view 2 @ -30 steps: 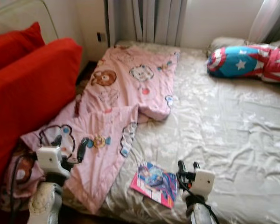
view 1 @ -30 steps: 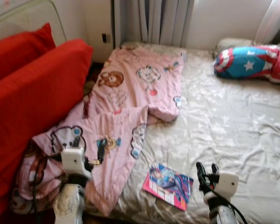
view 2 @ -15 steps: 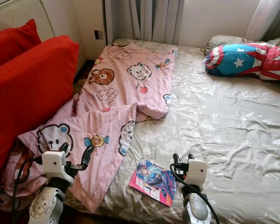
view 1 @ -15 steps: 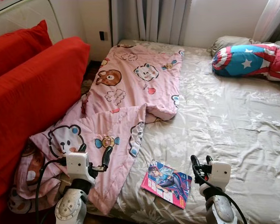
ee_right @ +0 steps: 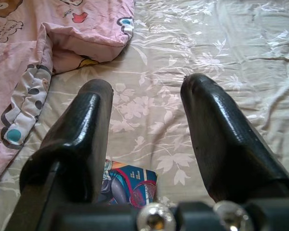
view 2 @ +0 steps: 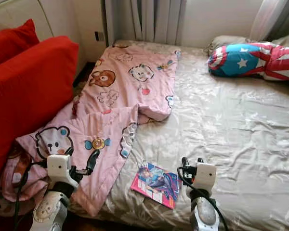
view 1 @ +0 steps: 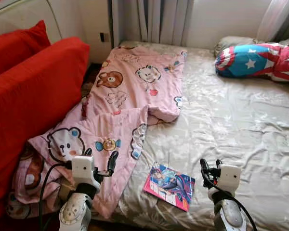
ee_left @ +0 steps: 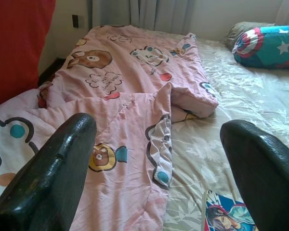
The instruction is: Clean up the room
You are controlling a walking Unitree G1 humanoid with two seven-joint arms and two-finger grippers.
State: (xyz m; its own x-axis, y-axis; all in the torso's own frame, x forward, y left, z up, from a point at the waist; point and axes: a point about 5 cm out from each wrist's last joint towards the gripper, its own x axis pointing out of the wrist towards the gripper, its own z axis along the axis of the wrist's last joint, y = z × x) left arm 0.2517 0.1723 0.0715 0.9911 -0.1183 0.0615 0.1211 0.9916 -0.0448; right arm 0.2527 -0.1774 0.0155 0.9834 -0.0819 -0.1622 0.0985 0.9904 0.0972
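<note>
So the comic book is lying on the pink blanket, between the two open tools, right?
Not quite. The comic book lies on the beige bedsheet, just beside the pink blanket, not on it; the left eye view shows this. It does sit between the left tool and the right tool, both open.

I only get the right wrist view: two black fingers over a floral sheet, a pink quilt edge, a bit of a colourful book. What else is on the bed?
Observer: A star-and-shield pillow lies at the far end of the bed.
Operator: Is the other arm doing anything?
Observer: The left gripper hangs open over the pink cartoon quilt, holding nothing.
Operator: What's beside the bed?
Observer: A red sofa on the robot's left; the quilt spills down against it.
Operator: Is the book whole?
Observer: Yes, the comic book lies flat near the bed's front edge, left of the right gripper.
</note>
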